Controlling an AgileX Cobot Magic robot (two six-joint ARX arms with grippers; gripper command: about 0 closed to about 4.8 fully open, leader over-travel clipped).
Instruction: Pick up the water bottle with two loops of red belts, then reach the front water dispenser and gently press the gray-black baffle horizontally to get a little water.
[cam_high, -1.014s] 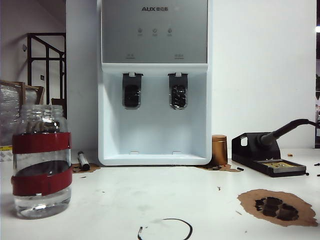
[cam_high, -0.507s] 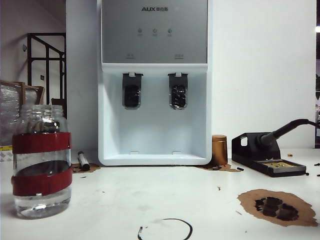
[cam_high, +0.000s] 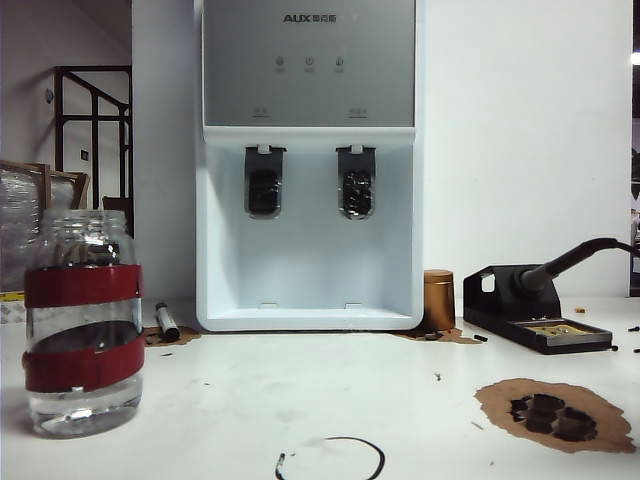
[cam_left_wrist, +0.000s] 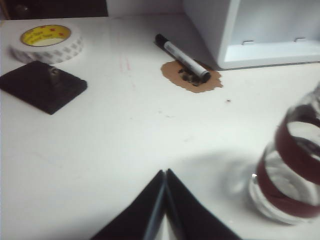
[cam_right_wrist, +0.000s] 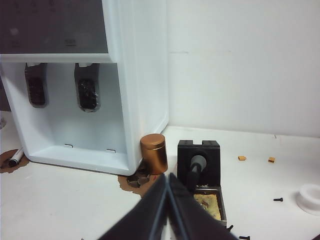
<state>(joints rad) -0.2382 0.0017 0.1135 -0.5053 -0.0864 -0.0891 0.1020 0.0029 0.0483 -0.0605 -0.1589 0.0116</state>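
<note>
Standing unmoved over the past second at eight o'clock on the table (cam_high: 300, 400), the water bottle (cam_high: 82, 322) awaits pickup; left gripper (cam_left_wrist: 165, 175) and right gripper (cam_right_wrist: 168, 179) remain pressed together, dispenser (cam_high: 308, 165) untouched.

Left tool (cam_left_wrist: 165, 172) closed; right tool (cam_right_wrist: 167, 176) closed.

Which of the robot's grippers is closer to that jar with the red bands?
Left. The left gripper, shut, hovers beside the water bottle, apart from it. The right gripper, shut, points at the soldering stand, bottle out of its view.
</note>
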